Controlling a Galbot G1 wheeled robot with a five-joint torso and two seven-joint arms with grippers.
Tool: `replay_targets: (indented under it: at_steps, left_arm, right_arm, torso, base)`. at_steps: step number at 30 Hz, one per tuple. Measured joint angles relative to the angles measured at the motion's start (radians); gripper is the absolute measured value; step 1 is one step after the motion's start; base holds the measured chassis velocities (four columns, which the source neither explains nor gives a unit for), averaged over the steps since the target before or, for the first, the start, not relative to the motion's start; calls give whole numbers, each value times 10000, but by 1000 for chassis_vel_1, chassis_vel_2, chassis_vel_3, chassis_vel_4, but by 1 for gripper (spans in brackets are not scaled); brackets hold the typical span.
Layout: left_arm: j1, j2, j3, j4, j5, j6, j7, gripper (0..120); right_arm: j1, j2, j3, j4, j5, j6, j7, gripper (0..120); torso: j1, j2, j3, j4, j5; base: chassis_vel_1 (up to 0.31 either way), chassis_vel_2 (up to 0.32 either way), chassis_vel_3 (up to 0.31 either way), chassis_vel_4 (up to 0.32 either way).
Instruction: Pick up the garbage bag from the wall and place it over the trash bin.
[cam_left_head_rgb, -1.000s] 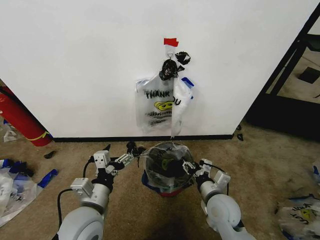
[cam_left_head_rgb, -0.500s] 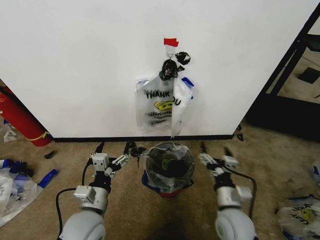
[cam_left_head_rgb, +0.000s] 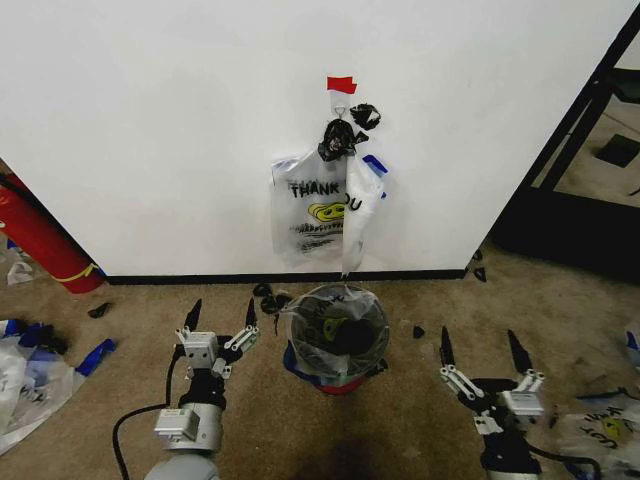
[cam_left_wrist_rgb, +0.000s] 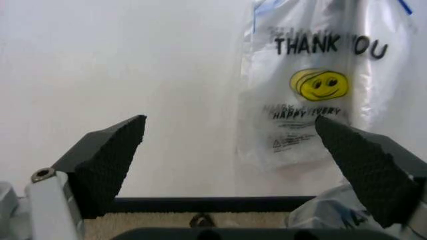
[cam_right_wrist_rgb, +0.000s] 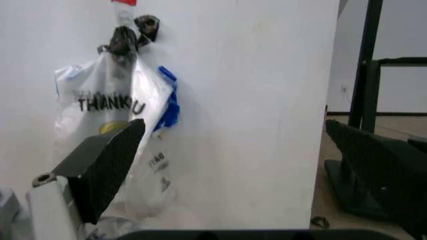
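White wall (cam_left_head_rgb: 150, 130), brown carpet (cam_left_head_rgb: 400, 420)

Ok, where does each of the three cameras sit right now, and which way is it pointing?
Head view: from the robot's head, forward and down at the wall, the hanging garbage bag and the trash bin; left gripper and right gripper low in frame, jaws open.
Left wrist view: on the left arm, level at the wall; both jaws frame the bag.
Right wrist view: on the right arm, facing the wall's corner and a black rack.
Shared: all three show the bag.
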Motion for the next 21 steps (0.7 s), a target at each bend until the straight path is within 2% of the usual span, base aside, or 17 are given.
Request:
replay_targets:
  at_steps: [12,21]
  left_arm:
    - [100,-140,146,-359,355,164,-57,100]
    - [129,-178,214,-526,350,546,-144,100]
  right_arm:
    - [169,23,-67,881,146,-2056,85,100]
    - [394,130,-187,881,182,-2555,-43,100]
  torso:
    - [0,0,1,0,-1]
    - [0,0,1,-1,0]
  base:
    - [0,0,0,0]
    - [0,0,0,0]
